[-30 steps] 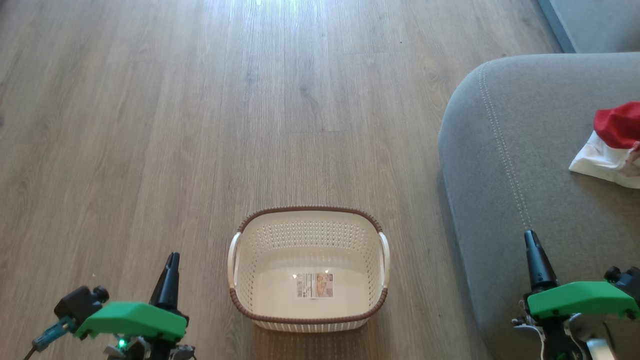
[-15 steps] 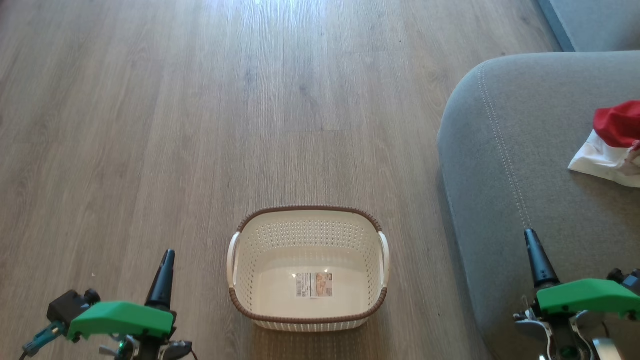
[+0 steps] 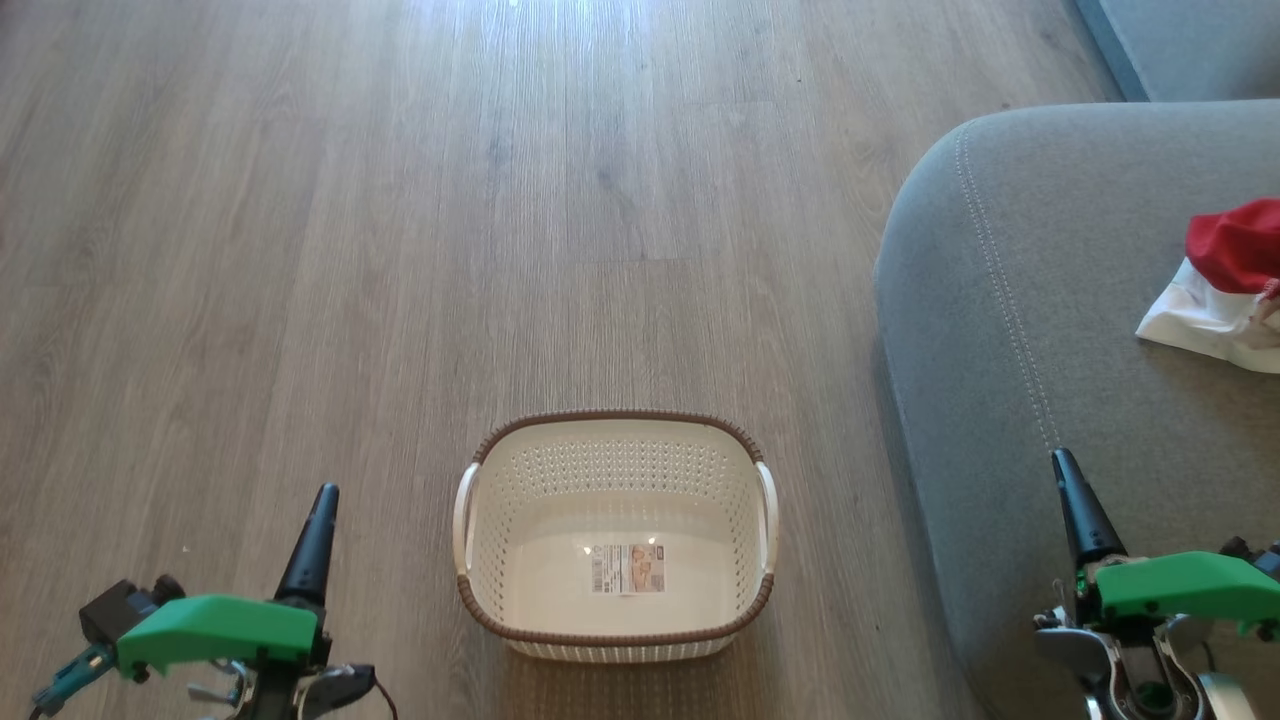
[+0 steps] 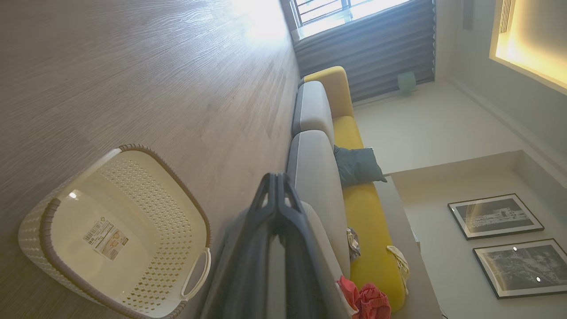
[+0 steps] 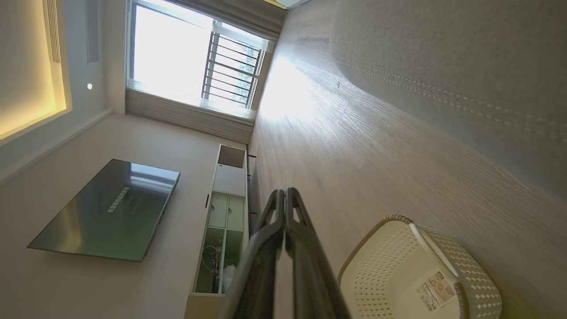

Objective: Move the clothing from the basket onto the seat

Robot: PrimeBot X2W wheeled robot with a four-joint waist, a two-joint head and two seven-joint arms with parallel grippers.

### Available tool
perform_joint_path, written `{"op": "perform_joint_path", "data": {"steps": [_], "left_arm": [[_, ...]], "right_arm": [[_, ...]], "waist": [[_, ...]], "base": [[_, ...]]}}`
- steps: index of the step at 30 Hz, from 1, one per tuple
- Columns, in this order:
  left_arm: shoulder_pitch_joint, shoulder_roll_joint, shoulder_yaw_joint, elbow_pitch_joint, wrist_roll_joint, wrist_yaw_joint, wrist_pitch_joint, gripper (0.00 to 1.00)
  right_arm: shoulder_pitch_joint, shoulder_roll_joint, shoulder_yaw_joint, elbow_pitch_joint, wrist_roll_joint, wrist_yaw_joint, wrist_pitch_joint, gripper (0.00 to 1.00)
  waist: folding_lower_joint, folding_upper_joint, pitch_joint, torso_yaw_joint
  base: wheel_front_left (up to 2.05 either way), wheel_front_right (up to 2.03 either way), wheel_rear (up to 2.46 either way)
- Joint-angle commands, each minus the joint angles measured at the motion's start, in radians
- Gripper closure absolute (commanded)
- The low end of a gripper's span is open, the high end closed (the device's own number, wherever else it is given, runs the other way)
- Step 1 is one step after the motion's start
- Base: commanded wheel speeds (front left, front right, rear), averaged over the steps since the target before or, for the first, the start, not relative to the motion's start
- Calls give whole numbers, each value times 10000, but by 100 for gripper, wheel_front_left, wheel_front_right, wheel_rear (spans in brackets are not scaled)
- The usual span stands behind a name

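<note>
The cream basket (image 3: 470,520) with its brown rim stands on the wood floor at the lower middle of the head view, holding nothing but a paper label (image 3: 628,568). Red and white clothing (image 3: 1228,290) lies on the grey seat (image 3: 1060,270) at the right edge. My left gripper (image 3: 322,498) hovers shut over the floor left of the basket. My right gripper (image 3: 1063,462) is shut above the seat's front part. The left wrist view shows the basket (image 4: 195,221), shut fingers (image 4: 275,179) and red clothing (image 4: 367,301) on the seat (image 4: 316,177). The right wrist view shows shut fingers (image 5: 283,195) beside the basket (image 5: 385,261).
Wood floor (image 3: 400,220) stretches ahead and to the left. A yellow sofa back (image 4: 367,212) with a dark cushion (image 4: 356,165) runs along the seat. A wall television (image 5: 106,210) and a cabinet (image 5: 223,221) stand across the room, under a bright window (image 5: 195,66).
Both grippers have slid slightly up and outward in the head view, the left one higher and further left, the right one slightly right. Basket and clothing have not moved.
</note>
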Motion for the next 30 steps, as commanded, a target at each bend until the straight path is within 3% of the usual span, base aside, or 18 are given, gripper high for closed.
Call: {"op": "perform_joint_path", "data": {"steps": [1,26,30], "left_arm": [[-599,34,346,-321,-312,-119,80,100],[-839,31,813,-337,-2902,-443,787,100],[-841,31,816,-338,-2915,-445,791,100]], "right_arm": [[-572,27,100,-366,311,1,136,100],[-755,45,-66,-385,2842,0,841,100],[-755,45,-67,-385,2856,0,844,100]], "waist": [[0,0,2,-2],[0,0,38,-37],[0,0,38,-37]], "base": [[0,0,0],[0,0,0],[0,0,0]]}}
